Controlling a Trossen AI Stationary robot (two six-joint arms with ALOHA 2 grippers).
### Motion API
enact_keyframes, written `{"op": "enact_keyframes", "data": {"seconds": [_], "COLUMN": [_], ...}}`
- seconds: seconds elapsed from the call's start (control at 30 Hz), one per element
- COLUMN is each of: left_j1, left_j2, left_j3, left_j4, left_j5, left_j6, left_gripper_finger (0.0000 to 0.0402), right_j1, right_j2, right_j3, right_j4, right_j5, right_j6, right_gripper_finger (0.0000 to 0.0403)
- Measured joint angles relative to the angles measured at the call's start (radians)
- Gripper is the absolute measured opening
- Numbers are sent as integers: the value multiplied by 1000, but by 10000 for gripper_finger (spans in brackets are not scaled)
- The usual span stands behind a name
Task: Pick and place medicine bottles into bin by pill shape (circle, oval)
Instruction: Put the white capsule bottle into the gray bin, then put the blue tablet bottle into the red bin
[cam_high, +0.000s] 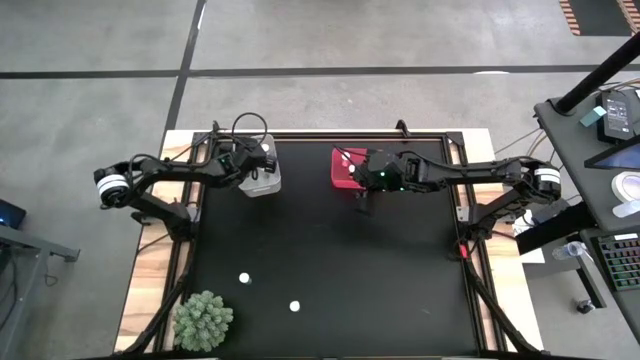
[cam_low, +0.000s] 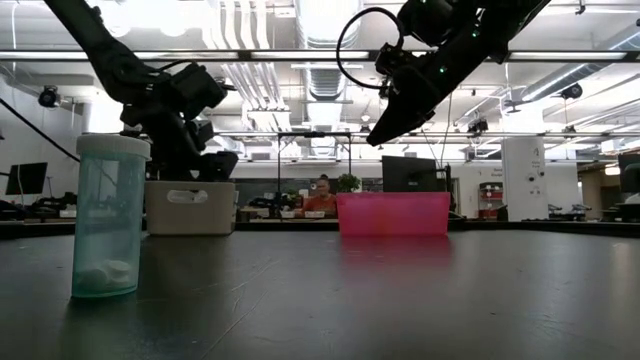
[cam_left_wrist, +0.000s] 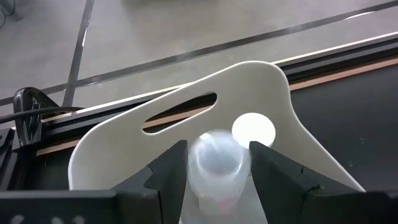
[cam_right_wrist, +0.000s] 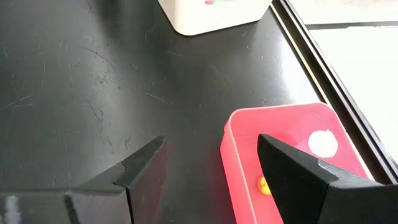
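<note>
Nearest the front edge, well short of the red bin (cam_high: 347, 168), two medicine bottles (cam_high: 244, 278) (cam_high: 294, 306) stand on the black table (cam_high: 330, 250) by a green plant (cam_high: 203, 320). My right gripper (cam_right_wrist: 208, 171) hovers over the red bin's near edge, fingers spread and empty. Beside the red bin, over the white bin (cam_high: 262, 180), my left gripper (cam_left_wrist: 214, 171) clamps a white-capped bottle (cam_left_wrist: 216, 163).

You see teal bottle (cam_low: 109, 216) upright near left, whitish bin (cam_low: 190, 207) and red bin (cam_low: 392, 213) behind; both arms above, fingers possibly hidden.
</note>
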Motion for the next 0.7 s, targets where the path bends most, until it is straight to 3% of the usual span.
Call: {"op": "enact_keyframes", "data": {"seconds": [0.7], "left_j1": [-4], "left_j2": [-26], "left_j3": [0], "left_j4": [-3], "left_j5": [2], "left_j6": [30], "left_gripper_finger": [163], "right_j1": [0], "right_j2": [0], "right_j3": [-2], "right_j4": [0], "right_j5": [0], "right_j6": [7], "right_gripper_finger": [242]}}
